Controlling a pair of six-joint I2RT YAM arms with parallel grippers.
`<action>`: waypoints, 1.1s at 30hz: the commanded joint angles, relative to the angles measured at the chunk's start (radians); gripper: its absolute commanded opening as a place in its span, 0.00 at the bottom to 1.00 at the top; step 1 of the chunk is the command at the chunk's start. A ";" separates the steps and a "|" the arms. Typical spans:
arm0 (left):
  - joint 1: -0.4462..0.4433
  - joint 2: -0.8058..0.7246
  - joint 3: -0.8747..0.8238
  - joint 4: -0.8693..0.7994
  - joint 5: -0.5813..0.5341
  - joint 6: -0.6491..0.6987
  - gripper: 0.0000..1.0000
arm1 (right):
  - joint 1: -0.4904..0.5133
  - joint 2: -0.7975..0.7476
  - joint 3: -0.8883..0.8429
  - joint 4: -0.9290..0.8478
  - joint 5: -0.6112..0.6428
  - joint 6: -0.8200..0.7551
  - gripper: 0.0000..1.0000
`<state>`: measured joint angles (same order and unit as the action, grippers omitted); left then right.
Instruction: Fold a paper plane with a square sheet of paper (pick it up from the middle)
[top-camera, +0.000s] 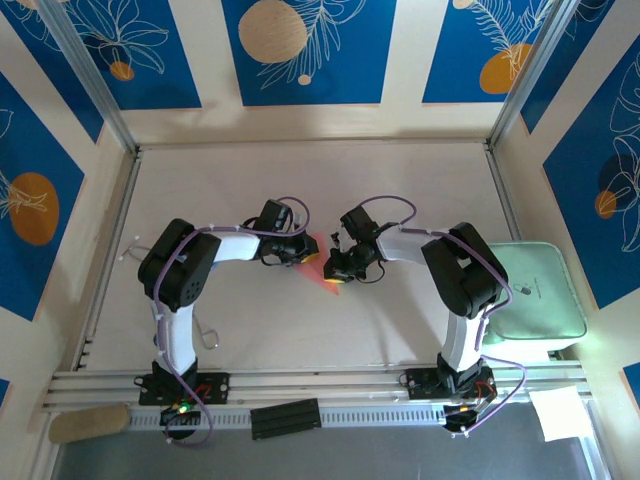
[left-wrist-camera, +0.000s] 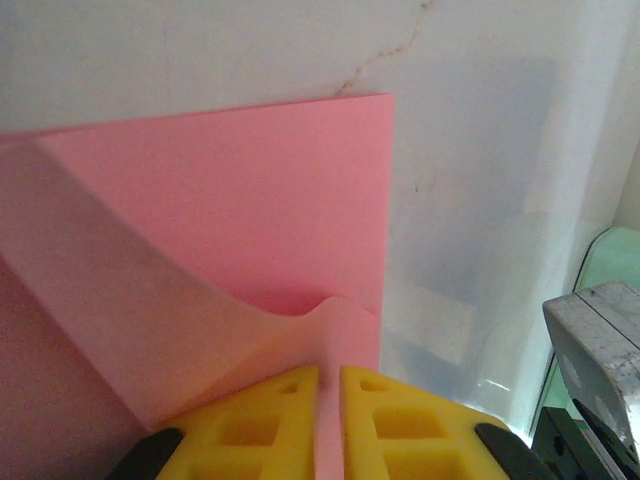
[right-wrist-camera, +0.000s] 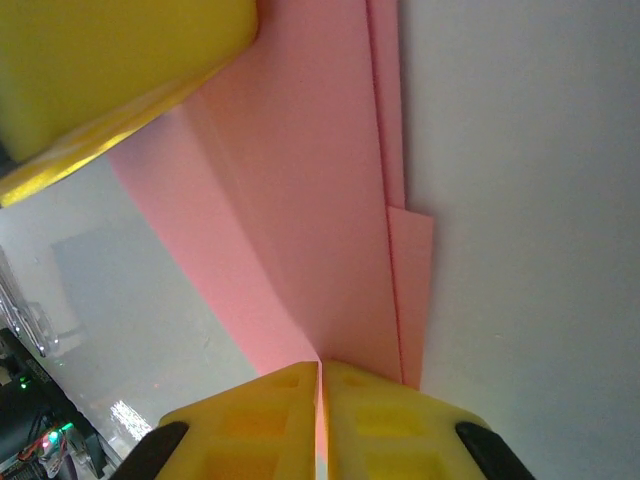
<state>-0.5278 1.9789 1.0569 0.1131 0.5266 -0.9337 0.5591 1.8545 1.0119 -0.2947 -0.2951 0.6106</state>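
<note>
L tool (left-wrist-camera: 330, 372) and R tool (right-wrist-camera: 320, 368) each pinching the thin pink-red paper sheet (left-wrist-camera: 230, 190), partly folded w/ layered creases, approx centre of pale surface (top-camera: 300, 180), well off all edges.

The table (top-camera: 400, 180) is surfaced in a pale, off-white finish with faint veining and is evenly lit. It is enclosed on three sides. The back wall (top-camera: 340, 60), the left wall (top-camera: 30, 150) and the right wall (top-camera: 610, 150) are clad in blue panels printed with white leaf outlines and orange or beige discs, separated by cream strips. Aluminium posts (top-camera: 85, 75) are fitted at the two rear corners. An aluminium rail (top-camera: 330, 380) is mounted along the near edge. A pale green bin stands at the right edge, and a white paper sheet (top-camera: 560, 412) is placed at the near right corner.
</note>
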 joint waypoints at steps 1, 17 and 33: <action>0.002 -0.036 0.021 -0.046 -0.002 0.013 0.15 | 0.004 0.033 -0.006 -0.059 0.024 -0.008 0.12; -0.011 -0.086 -0.031 -0.018 0.028 0.089 0.16 | 0.003 0.049 -0.006 -0.148 0.051 -0.069 0.12; 0.033 0.007 0.034 -0.160 -0.090 0.231 0.16 | -0.002 0.083 0.001 -0.234 0.093 -0.124 0.11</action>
<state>-0.5217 1.9568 1.0660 0.0208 0.4976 -0.7742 0.5583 1.8767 1.0466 -0.3885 -0.2943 0.5148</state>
